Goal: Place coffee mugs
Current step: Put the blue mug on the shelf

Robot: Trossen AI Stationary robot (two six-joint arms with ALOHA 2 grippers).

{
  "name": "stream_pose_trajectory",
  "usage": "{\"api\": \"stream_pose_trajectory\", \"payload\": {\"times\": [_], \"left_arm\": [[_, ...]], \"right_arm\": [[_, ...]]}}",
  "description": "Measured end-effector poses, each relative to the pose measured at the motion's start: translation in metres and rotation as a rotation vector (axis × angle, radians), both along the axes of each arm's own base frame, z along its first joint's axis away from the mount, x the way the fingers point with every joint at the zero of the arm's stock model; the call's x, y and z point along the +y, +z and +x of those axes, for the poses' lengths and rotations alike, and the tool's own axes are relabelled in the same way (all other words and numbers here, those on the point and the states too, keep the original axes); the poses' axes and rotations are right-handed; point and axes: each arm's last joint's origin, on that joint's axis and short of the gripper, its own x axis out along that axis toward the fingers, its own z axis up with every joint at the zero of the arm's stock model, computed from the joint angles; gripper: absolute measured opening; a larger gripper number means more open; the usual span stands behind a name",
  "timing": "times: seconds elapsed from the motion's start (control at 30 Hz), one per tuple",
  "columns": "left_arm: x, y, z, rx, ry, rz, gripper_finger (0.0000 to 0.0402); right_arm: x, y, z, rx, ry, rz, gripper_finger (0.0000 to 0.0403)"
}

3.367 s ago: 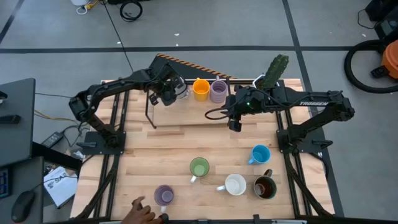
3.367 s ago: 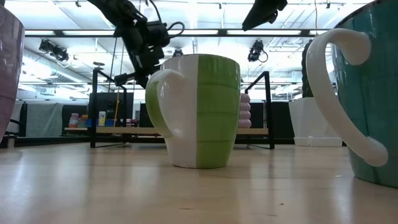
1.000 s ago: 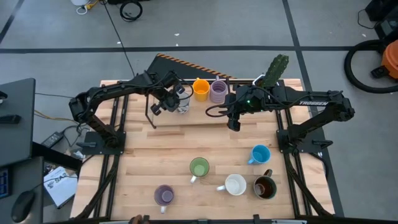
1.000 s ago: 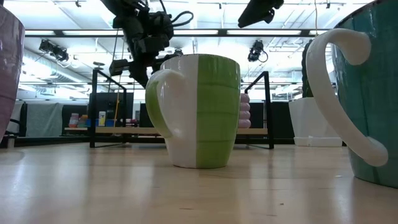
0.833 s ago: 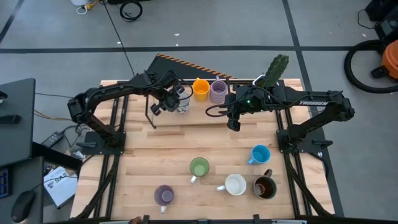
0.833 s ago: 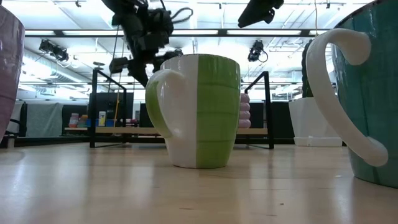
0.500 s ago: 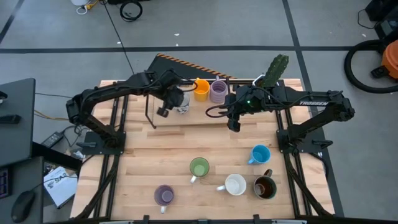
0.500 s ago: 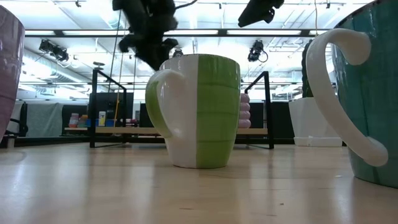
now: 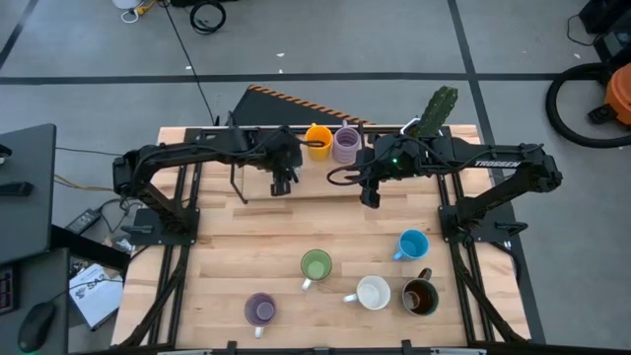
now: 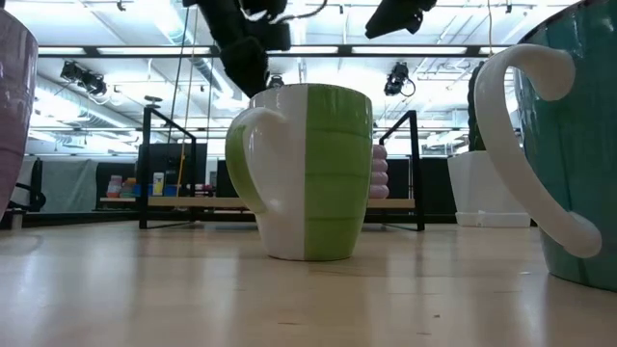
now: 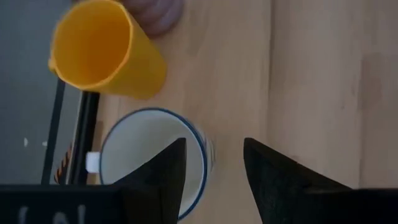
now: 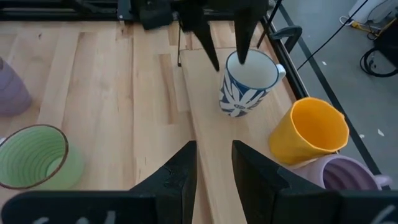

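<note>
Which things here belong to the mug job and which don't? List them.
Job: orange mug, rear lavender mug, front lavender mug, green mug, blue mug, white mug, brown mug, patterned mug at the open left gripper; right gripper hovering mid-table.
Lying about: cactus pot, floor cable coil.

My high view looks straight down on the whole table (image 9: 246, 247), while my low view sits at table-top height, very close to the green mug (image 10: 307, 172), facing level across to the far edge and the room behind. My left wrist camera looks steeply down, close over the patterned mug (image 11: 149, 162) and orange mug (image 11: 106, 50) at the far edge; my right wrist camera faces left across the table from farther off, sharing those two mugs and the green one.
</note>
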Motion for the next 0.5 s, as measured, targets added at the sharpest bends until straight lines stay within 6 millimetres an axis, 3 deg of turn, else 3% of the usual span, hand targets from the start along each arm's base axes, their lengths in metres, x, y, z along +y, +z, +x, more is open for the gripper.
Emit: {"api": "stream_pose_trajectory", "payload": {"times": [0.5], "left_arm": [[0.031,-0.030,0.005,0.109,0.033,-0.038,0.0167]], "right_arm": [[0.000,0.001,0.001,-0.008,0.007,-0.010,0.0107]]}}
